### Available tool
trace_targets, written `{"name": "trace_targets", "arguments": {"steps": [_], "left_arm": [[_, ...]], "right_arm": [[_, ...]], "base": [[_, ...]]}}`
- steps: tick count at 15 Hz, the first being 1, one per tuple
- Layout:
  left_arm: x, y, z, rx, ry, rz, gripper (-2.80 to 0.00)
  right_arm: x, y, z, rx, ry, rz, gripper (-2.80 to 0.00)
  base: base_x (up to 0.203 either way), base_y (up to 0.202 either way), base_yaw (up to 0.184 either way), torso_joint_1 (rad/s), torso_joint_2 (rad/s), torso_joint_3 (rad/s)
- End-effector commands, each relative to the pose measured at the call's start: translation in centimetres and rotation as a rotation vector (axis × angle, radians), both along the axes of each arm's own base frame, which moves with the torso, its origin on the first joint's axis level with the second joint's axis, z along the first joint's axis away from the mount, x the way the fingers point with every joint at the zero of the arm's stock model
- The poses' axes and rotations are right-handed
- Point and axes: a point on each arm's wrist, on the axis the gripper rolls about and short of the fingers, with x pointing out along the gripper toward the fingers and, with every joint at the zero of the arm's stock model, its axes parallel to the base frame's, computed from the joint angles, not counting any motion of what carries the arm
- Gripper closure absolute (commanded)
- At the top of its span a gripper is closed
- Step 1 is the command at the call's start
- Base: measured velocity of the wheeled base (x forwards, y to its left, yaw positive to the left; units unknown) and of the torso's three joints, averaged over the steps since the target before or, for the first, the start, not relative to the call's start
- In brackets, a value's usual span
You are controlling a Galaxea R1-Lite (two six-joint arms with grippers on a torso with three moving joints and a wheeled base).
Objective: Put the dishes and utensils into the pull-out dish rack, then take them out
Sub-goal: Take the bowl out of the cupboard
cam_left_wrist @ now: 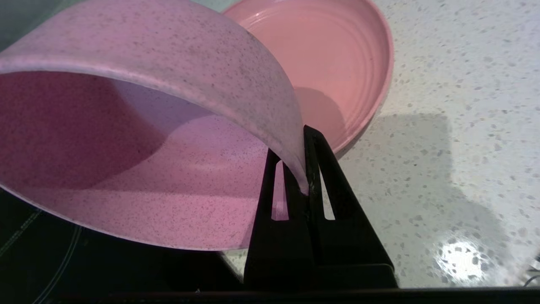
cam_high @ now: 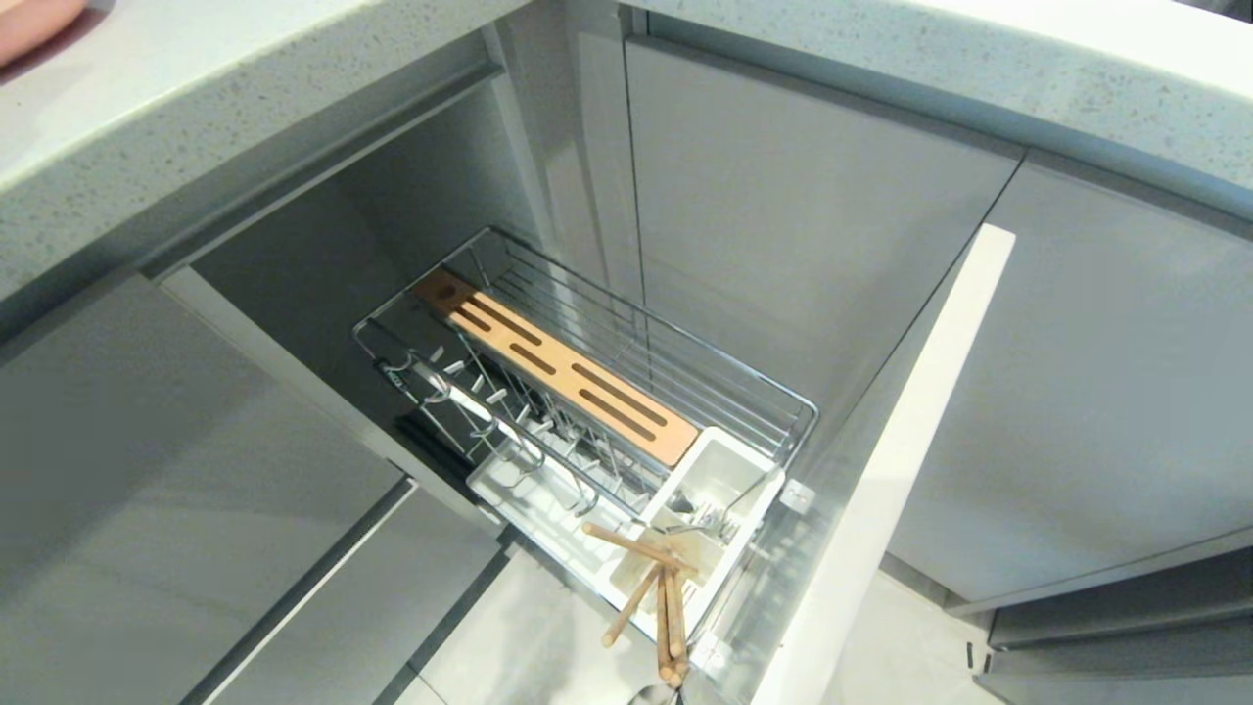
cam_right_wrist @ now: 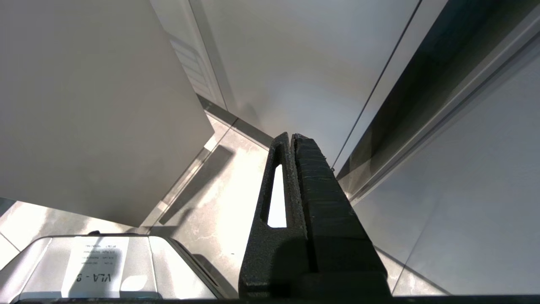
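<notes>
My left gripper [cam_left_wrist: 297, 156] is shut on the rim of the speckled pink bowl [cam_left_wrist: 160, 84], which is tilted on its side above the countertop. The pink plate [cam_left_wrist: 333, 55] lies flat on the counter just beyond the bowl. In the head view the pull-out dish rack [cam_high: 685, 372] stands pulled out, its plate prongs bare. Wooden chopsticks [cam_high: 666, 587] lean out of its white utensil box [cam_high: 719, 470], with a silver fork-like utensil [cam_high: 710, 514] beside them. My right gripper [cam_right_wrist: 292, 137] is shut on nothing, parked low and pointing roughly level.
The speckled countertop [cam_left_wrist: 455, 169] spreads beside the plate, and a dark cooktop [cam_left_wrist: 38, 253] lies under the bowl. The rack's front panel [cam_high: 881, 470] juts out on the right. Grey cabinet doors [cam_high: 812, 225] flank the rack. A slotted wood strip [cam_high: 558, 377] runs along it.
</notes>
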Motion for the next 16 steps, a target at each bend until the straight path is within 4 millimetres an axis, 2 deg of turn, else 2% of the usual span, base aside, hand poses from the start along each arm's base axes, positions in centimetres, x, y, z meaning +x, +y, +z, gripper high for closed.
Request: {"name": "trace_targets", "arguments": {"steps": [1,5,13,14,16], "left_arm": [[2.4,0.5,-0.4,-0.012,0.047,0.006,0.0],[5.2,1.0,-1.0,-0.036,0.09,-0.023,0.0],[5.6,1.1,-1.0,-0.041,0.09,-0.034,0.0],[5.7,1.1,-1.1,-0.041,0.092,-0.034,-2.8],[5.6,1.1,-1.0,-0.041,0.089,-0.034,-2.8]], "right_arm": [[0.0,0.0,0.0,0.0,0.0,0.002,0.0],[0.0,0.0,0.0,0.0,0.0,0.002,0.0],[0.0,0.0,0.0,0.0,0.001,0.001,0.0],[0.0,0.0,0.0,0.0,0.0,0.002,0.0],[0.0,0.0,0.0,0.0,0.001,0.001,0.0]], "base": [[0.0,0.0,0.0,0.0,0.0,0.0],[0.0,0.0,0.0,0.0,0.0,0.0],[0.0,0.0,0.0,0.0,0.0,0.0],[0.0,0.0,0.0,0.0,0.0,0.0],[0.0,0.0,0.0,0.0,0.0,0.0]]}}
